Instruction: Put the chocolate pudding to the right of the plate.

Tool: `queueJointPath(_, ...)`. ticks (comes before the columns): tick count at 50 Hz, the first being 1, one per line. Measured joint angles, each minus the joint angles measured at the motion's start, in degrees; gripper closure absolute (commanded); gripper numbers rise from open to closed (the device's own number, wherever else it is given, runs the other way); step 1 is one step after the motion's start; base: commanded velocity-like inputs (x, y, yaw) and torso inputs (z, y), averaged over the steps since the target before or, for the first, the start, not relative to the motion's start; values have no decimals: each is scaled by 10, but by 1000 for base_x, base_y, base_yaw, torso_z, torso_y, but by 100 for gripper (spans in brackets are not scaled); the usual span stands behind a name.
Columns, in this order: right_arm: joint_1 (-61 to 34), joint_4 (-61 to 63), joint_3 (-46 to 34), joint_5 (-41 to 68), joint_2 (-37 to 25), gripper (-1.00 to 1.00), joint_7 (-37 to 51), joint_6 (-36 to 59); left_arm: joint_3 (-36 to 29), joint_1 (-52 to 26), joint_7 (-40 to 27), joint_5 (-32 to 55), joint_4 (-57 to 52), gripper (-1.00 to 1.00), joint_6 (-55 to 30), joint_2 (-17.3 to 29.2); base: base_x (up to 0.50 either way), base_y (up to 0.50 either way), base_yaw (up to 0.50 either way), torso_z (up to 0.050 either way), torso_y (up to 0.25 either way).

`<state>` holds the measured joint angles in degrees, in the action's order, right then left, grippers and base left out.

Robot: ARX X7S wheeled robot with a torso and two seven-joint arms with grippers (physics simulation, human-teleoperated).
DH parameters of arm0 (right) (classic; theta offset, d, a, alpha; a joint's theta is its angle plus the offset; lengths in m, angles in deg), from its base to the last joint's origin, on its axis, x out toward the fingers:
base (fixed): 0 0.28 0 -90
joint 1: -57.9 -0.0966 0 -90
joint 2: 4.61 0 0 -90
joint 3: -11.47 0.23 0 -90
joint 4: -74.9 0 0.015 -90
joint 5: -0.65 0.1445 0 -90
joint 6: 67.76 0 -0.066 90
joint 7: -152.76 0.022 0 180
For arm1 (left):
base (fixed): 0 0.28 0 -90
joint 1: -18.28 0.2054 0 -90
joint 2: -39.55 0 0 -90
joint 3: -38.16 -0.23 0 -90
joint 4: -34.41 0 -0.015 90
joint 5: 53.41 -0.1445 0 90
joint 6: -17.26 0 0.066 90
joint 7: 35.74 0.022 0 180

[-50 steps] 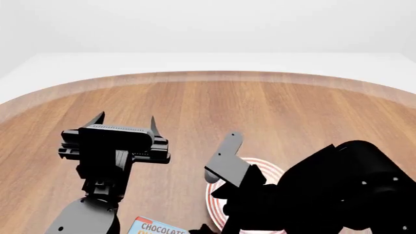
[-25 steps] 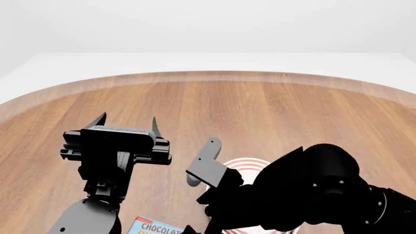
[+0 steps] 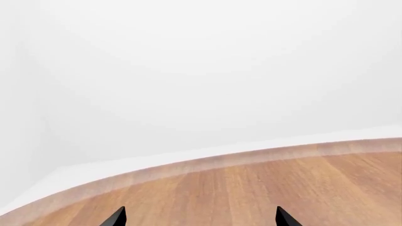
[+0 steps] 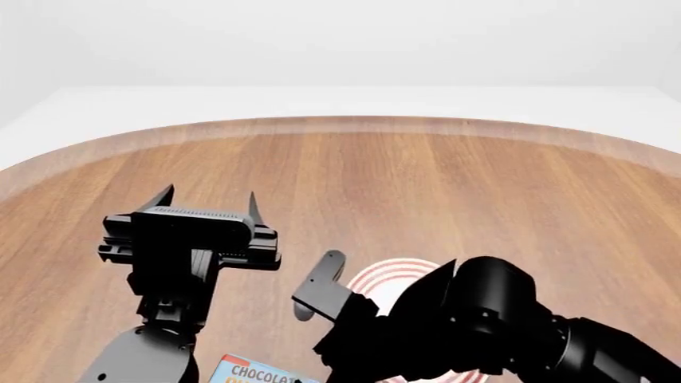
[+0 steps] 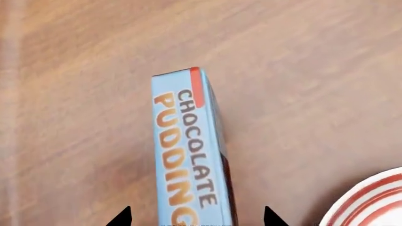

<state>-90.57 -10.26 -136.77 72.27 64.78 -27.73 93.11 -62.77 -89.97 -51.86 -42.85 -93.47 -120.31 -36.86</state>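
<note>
I am looking down through the right wrist camera at the chocolate pudding [image 5: 191, 155], which is lying on the wooden surface [image 5: 301, 70] with its light blue lettered face up, and the two tips of my right hand [image 5: 195, 219] are standing apart on either side of the box without touching it. The plate [image 5: 370, 200] is showing its red-ringed rim just beside the box, with a strip of bare wood between them. In the head view the pudding [image 4: 255, 373] is sitting at the near edge, left of the plate [image 4: 396, 275], which my right arm is partly covering. Further out, my left hand [image 4: 206, 199] is hovering over the wood with its fingers spread and nothing between them. Beyond it the surface is curving away to its pale far edge.
</note>
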Motion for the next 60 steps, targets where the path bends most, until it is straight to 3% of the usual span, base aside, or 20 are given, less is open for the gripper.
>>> queueJointPath(21,37,-38,-57,-36,12,-100,-23,-10,-4,1,-5,5,-1,-100,2,3,0,0,0,0,0)
queueJointPath(22,38,-40,-58,-37,12,100,-23,-10,-4,1,-5,5,-1,-100,2,3,0,0,0,0,0)
queueJointPath(43,46,-40,-56,-33,10,100,2,-17,-5,5,-10,9,3,-100,9,7,0,0,0,0,0)
queueJointPath(60,32,43,1,52,-12,100,91,11,-4,7,-15,14,3,-100,11,10,0,0,0,0,0)
